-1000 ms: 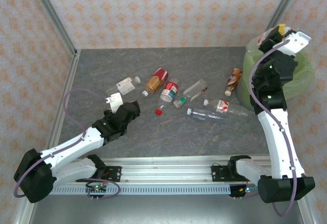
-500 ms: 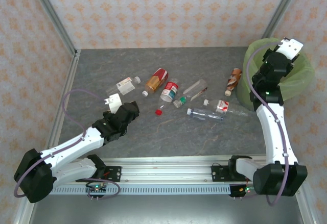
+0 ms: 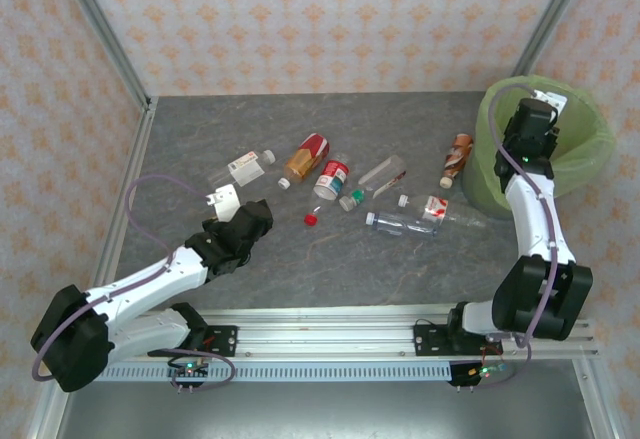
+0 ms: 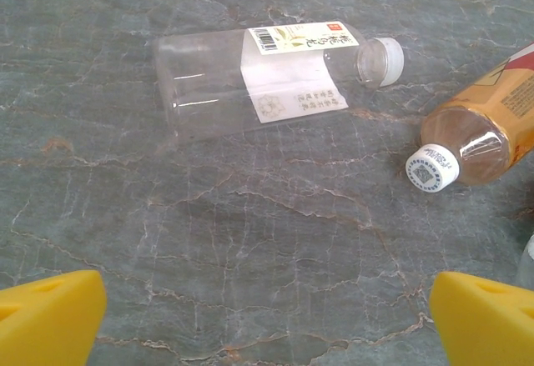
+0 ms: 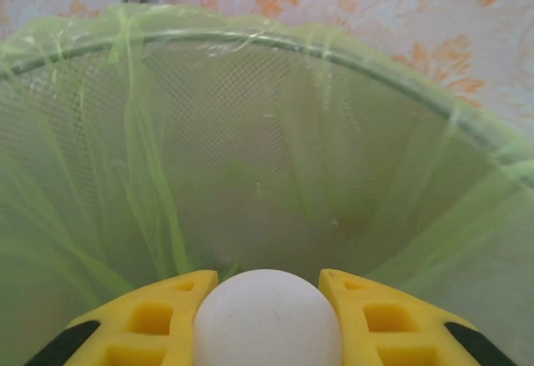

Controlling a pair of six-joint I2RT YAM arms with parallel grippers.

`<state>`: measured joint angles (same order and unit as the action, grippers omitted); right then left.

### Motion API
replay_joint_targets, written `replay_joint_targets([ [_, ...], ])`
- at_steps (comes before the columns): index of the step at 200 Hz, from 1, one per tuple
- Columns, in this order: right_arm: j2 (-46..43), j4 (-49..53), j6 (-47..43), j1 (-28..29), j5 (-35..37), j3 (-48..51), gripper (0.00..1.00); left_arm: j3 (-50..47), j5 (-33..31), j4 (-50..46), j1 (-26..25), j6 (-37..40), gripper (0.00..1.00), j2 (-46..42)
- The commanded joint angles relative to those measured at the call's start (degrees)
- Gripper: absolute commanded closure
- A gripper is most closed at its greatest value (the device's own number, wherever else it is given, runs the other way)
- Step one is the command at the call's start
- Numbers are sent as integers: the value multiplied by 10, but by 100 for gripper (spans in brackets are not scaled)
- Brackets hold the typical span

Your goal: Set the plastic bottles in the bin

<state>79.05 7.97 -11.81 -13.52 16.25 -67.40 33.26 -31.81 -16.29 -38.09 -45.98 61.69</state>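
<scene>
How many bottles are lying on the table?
7: white-labelled bottle far left, orange one, red-labelled one, green-capped one, white-capped one further right, clear one nearest, brown one by the bin. Others may lie hidden inside.

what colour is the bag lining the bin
Translucent lime green; the bag shows best in the right wrist view.

A clear, white-labelled bottle (image 4: 267,70) is seen lying on its side on the grey table (image 4: 250,233), cap pointed right. Near it, an amber bottle (image 4: 484,128) with a white cap is laid. The yellow fingertips (image 4: 50,312) of the left gripper (image 4: 267,320) are held wide apart.
</scene>
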Motion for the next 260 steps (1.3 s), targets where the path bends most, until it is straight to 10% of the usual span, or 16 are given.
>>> replay_joint_targets([
  [1,25,77,16,-15,-47,-35,82,1,-21,-9,6,-17,0,4],
  [81,66,133,33,-19,-66,-67,53,1,-19,-11,6,-17,0,12],
  [165,-1,143,55,-19,-79,-69,1,11,-1,-7,11,-25,0,32],
  [260,-68,159,91,-18,-125,-71,1,16,16,-8,15,-33,0,41],
])
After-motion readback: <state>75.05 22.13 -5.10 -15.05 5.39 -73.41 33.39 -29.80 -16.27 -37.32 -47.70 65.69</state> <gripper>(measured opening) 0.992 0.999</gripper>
